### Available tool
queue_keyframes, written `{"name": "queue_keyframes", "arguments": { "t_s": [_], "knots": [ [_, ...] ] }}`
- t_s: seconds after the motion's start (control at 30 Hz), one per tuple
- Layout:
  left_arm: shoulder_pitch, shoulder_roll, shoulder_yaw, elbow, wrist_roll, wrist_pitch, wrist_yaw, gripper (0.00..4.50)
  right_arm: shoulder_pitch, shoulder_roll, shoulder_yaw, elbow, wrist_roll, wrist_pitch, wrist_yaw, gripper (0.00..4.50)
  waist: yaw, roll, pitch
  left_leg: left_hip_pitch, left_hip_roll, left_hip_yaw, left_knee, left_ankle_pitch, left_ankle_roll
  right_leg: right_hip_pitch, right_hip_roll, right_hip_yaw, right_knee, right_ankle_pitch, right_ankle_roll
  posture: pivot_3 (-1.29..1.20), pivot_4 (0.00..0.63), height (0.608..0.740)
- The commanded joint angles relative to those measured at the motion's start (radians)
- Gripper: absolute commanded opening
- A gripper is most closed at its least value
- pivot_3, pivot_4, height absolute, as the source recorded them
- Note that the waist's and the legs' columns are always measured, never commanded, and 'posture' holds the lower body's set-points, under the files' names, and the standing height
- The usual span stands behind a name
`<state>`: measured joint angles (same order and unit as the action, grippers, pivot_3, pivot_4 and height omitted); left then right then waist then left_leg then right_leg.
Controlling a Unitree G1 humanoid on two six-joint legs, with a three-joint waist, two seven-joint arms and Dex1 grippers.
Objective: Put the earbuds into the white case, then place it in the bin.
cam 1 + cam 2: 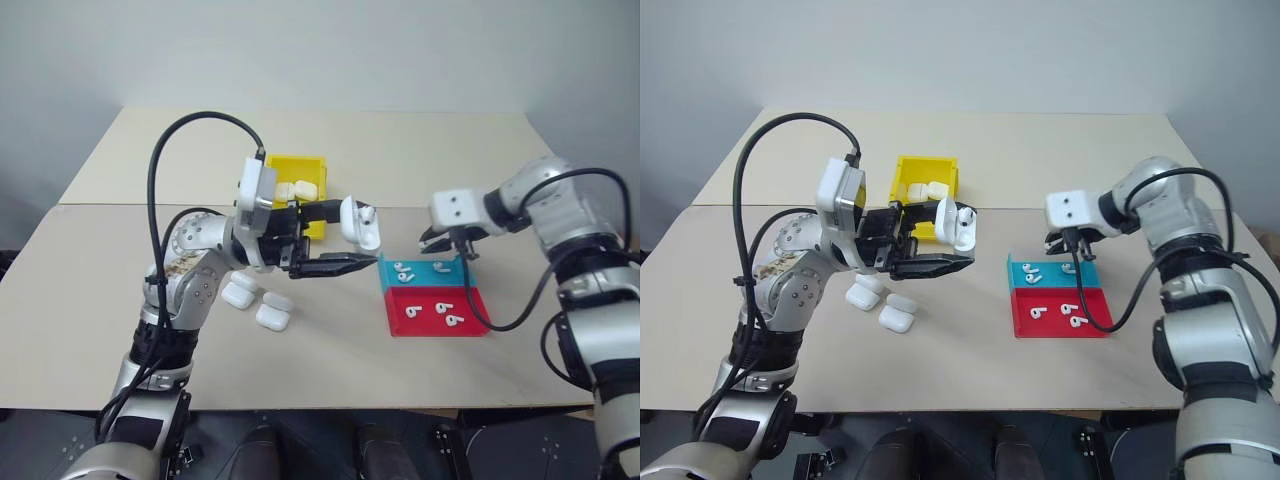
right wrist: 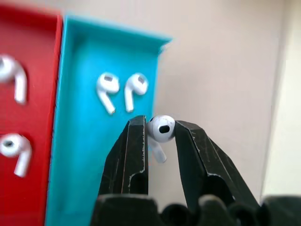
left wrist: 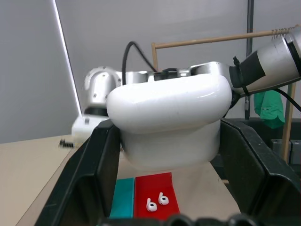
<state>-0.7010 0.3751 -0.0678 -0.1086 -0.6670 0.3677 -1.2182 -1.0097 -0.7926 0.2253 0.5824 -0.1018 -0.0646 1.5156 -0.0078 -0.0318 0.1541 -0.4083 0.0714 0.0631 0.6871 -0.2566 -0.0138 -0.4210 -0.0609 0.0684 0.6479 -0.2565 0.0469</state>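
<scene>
Left pincer [image 1: 335,240]: clenched on open white case [image 1: 358,222], held above bench [image 1: 120,250]. Right pincer [image 2: 159,129]: grasping one earbud [image 2: 161,128] at tips, over blue tray [image 2: 89,141].

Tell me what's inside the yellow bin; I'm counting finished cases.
The yellow bin holds white cases; two or three show in the head views. Its near end is covered by the left gripper and the open case it holds, so more could lie there.
</scene>
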Motion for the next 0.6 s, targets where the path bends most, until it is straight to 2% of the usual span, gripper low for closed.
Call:
{"name": "queue_keyframes", "arguments": {
  "t_s": [0.03, 0.1, 0.2, 0.3, 0.43, 0.6],
  "knots": [
    [-0.056, -0.016, 0.003, 0.034, 0.008, -0.041, -0.026, 2.86, 0.114, -0.066, -0.216, -0.389, 0.314, 0.452, 0.024, 0.93, 0.005, 0.0, 0.0, 0.0, 0.0, 0.0, 0.0, 0.0, 0.0, 0.0, 0.0, 0.0, 0.0, 0.0, 0.0, 0.0, 0.15, 0.74],
    [-0.075, -0.024, -0.003, 0.065, 0.013, -0.051, -0.045, 2.86, 0.185, -0.071, -0.359, -0.564, 0.513, 0.719, -0.042, 0.93, 0.011, 0.0, 0.0, 0.0, 0.0, 0.0, 0.0, 0.0, 0.0, 0.0, 0.0, 0.0, 0.0, 0.0, 0.0, 0.0, 0.15, 0.74],
    [-0.093, -0.037, -0.011, 0.096, 0.019, -0.058, -0.062, 2.86, 0.243, -0.034, -0.542, -0.736, 0.758, 1.021, -0.193, 0.93, 0.011, 0.0, 0.0, 0.001, 0.0, 0.0, 0.0, 0.0, 0.0, 0.001, 0.0, 0.0, 0.0, 0.0, 0.0, 0.0, 0.15, 0.74],
    [-0.111, -0.053, -0.02, 0.121, 0.027, -0.058, -0.071, 2.86, 0.263, 0.047, -0.697, -0.853, 0.981, 1.234, -0.394, 0.93, 0.009, 0.0, 0.0, 0.002, 0.0, 0.0, 0.0, 0.0, 0.0, 0.001, 0.001, 0.0, 0.0, 0.0, 0.0, 0.0, 0.15, 0.74],
    [-0.126, -0.072, -0.025, 0.137, 0.034, -0.049, -0.071, 2.86, 0.253, 0.152, -0.805, -0.931, 1.248, 1.377, -0.664, 0.93, 0.009, 0.0, 0.0, 0.001, 0.0, -0.001, 0.0, 0.0, 0.001, 0.001, 0.001, 0.0, 0.0, 0.0, 0.0, 0.0, 0.15, 0.74],
    [-0.149, -0.094, -0.031, 0.142, 0.037, -0.033, -0.055, 2.86, 0.298, 0.195, -0.784, -1.001, 1.47, 1.353, -0.897, 0.93, 0.009, 0.0, 0.0, -0.001, 0.0, -0.001, 0.0, 0.0, 0.001, 0.0, 0.001, 0.0, 0.0, 0.0, 0.0, 0.0, 0.15, 0.74]
  ]
}}
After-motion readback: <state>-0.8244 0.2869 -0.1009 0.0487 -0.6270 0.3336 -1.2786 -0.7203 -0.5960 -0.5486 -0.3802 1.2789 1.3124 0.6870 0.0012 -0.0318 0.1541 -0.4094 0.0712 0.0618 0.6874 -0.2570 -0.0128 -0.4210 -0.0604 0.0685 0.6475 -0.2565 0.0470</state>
